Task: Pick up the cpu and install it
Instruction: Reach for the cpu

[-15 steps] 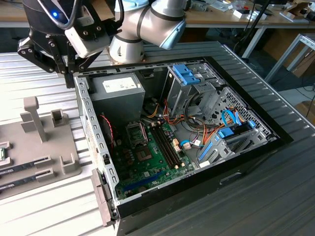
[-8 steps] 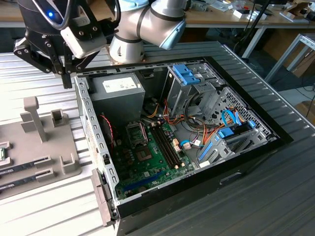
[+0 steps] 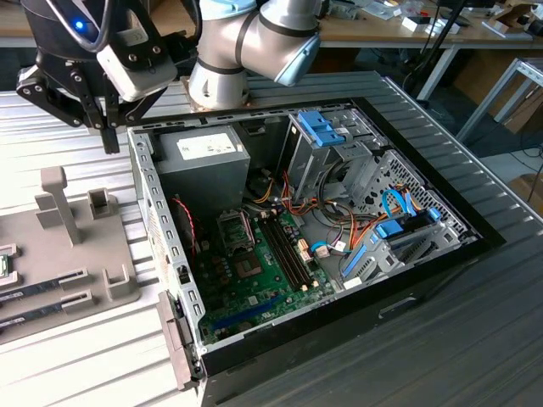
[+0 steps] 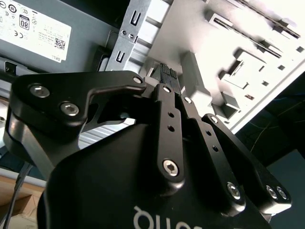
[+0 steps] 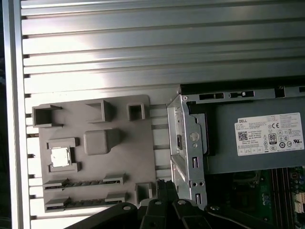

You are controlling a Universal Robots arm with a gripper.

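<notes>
the gripper (image 3: 109, 140) is being seen closed, its fingers pressed together and nothing being gripped between them. in the second wrist view much of the scene is being blocked by its black linkage. it is being held above the ribbed metal table (image 3: 85, 356), just beside the corner of the open computer case (image 3: 356, 314) and near the edge of the grey fixture tray (image 5: 138, 152). the cpu (image 5: 60, 156) is being cradled flat in a square recess of that tray, well apart from the gripper. what is being carried in the tray's two long slots (image 5: 83, 182) is hard to make out. inside the case, a green motherboard (image 3: 254, 271) and a grey power supply (image 3: 208, 157) are being housed. wooden benches (image 3: 382, 34) are being glimpsed behind.
</notes>
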